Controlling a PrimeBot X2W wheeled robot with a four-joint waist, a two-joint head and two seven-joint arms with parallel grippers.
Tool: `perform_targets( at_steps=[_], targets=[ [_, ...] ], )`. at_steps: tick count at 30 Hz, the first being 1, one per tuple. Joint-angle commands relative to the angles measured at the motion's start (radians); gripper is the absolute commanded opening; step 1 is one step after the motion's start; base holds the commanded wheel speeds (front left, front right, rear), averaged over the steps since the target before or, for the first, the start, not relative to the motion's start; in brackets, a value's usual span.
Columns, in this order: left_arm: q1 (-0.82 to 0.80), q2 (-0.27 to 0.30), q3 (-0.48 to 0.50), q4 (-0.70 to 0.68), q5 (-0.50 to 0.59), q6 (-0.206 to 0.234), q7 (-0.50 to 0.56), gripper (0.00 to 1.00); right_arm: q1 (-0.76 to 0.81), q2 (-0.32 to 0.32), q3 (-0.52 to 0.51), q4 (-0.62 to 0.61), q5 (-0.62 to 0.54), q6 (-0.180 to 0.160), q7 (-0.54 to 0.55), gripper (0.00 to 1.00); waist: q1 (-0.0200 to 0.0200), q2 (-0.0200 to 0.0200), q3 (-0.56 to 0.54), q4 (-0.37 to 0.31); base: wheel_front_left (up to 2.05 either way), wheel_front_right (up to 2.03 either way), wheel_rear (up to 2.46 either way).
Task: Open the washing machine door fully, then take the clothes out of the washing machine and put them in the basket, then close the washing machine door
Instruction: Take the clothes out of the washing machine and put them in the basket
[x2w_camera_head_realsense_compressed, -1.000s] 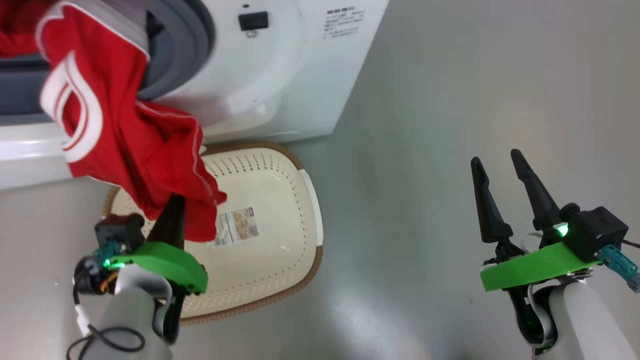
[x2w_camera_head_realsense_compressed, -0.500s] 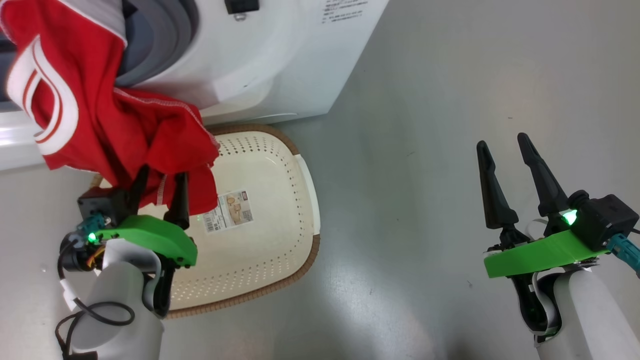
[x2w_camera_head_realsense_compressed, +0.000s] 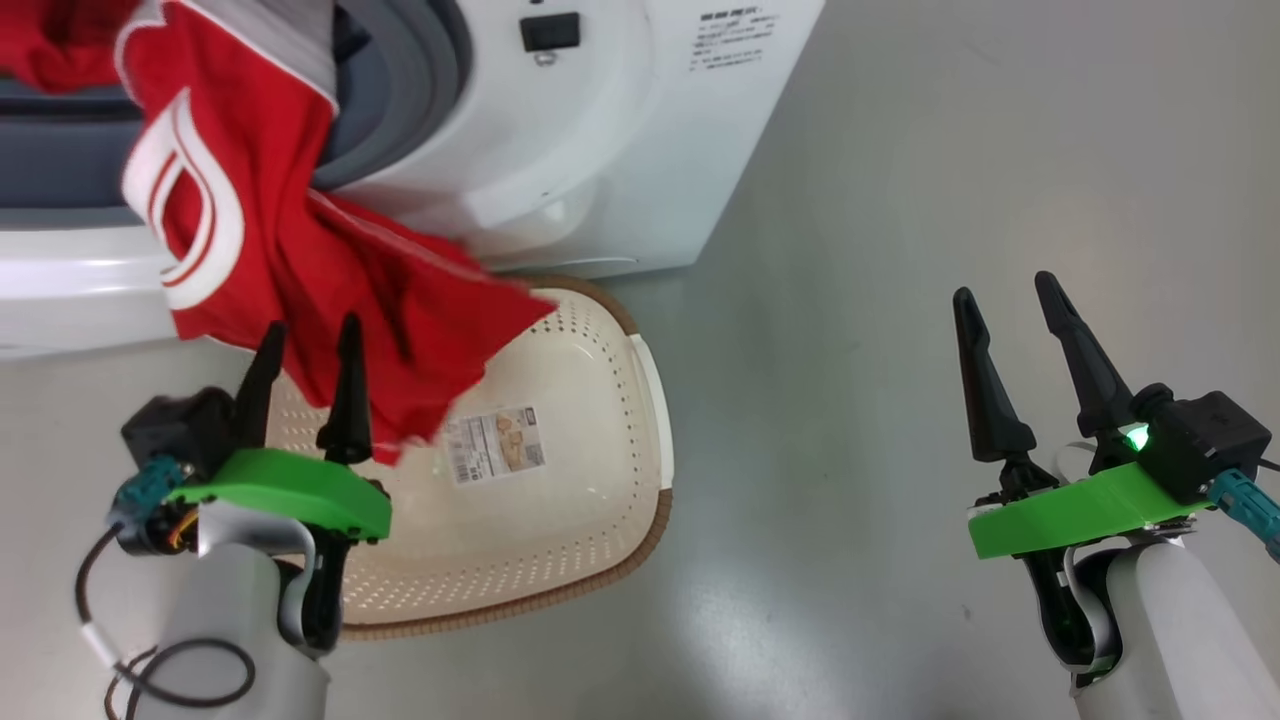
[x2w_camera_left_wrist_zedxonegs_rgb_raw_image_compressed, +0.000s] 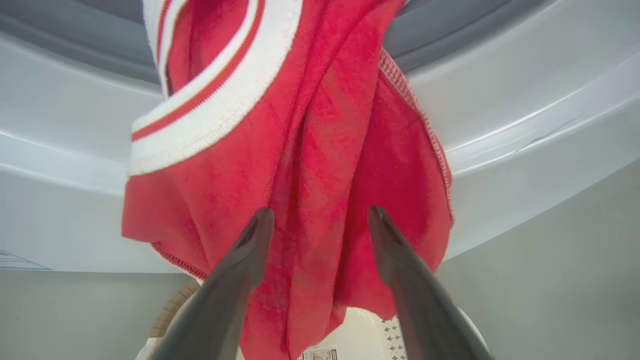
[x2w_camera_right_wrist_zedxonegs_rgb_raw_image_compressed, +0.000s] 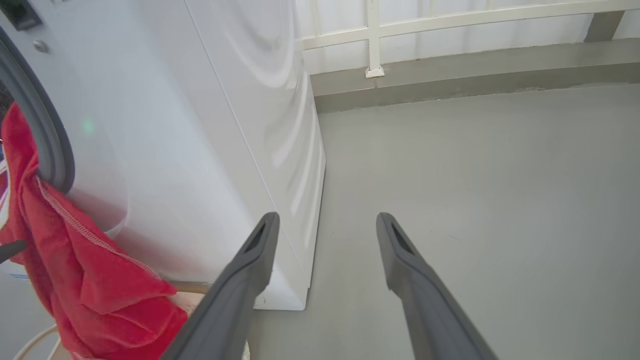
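The red clothes (x2w_camera_head_realsense_compressed: 300, 270) with white stripe trim hang out of the washing machine (x2w_camera_head_realsense_compressed: 600, 150) mouth, and their lower end droops over the cream basket (x2w_camera_head_realsense_compressed: 560, 520) on the floor. My left gripper (x2w_camera_head_realsense_compressed: 310, 335) is open just below the hanging fabric, fingers spread. In the left wrist view the clothes (x2w_camera_left_wrist_zedxonegs_rgb_raw_image_compressed: 320, 150) dangle loose in front of my left gripper (x2w_camera_left_wrist_zedxonegs_rgb_raw_image_compressed: 320, 214), and nothing is pinched. My right gripper (x2w_camera_head_realsense_compressed: 1003, 288) is open and empty over bare floor to the right, also seen as my right gripper (x2w_camera_right_wrist_zedxonegs_rgb_raw_image_compressed: 325, 220). The washing machine door is out of view.
The basket's brown rim (x2w_camera_head_realsense_compressed: 640, 545) sits against the washer's base. Grey floor (x2w_camera_head_realsense_compressed: 900, 200) stretches to the right of the machine. In the right wrist view the washer's side (x2w_camera_right_wrist_zedxonegs_rgb_raw_image_compressed: 240, 125) stands to the left, with a low wall and white railing (x2w_camera_right_wrist_zedxonegs_rgb_raw_image_compressed: 370, 35) beyond.
My left gripper has gone from shut on the red garment to open. The freed lower end has swung right over the basket. The head camera shifted; my right arm stayed put.
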Motion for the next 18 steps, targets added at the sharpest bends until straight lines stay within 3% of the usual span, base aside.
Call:
perform_targets(
  at_steps=[1, 18],
  targets=[
    [0.043, 0.027, 0.031, -0.047, -0.013, -0.005, -0.005, 1.00, 0.017, 0.001, 0.022, -0.018, -0.010, 0.006, -0.006, 1.00, 0.0000, 0.0000, -0.024, 0.018, 0.00, 0.00, 0.00],
    [0.262, 0.027, 0.016, -0.414, 0.015, -0.005, -0.005, 1.00, 0.065, -0.016, 0.009, -0.008, -0.006, 0.006, -0.006, 1.00, 0.0000, 0.0000, -0.111, 0.056, 0.00, 0.00, 0.00]
  ],
)
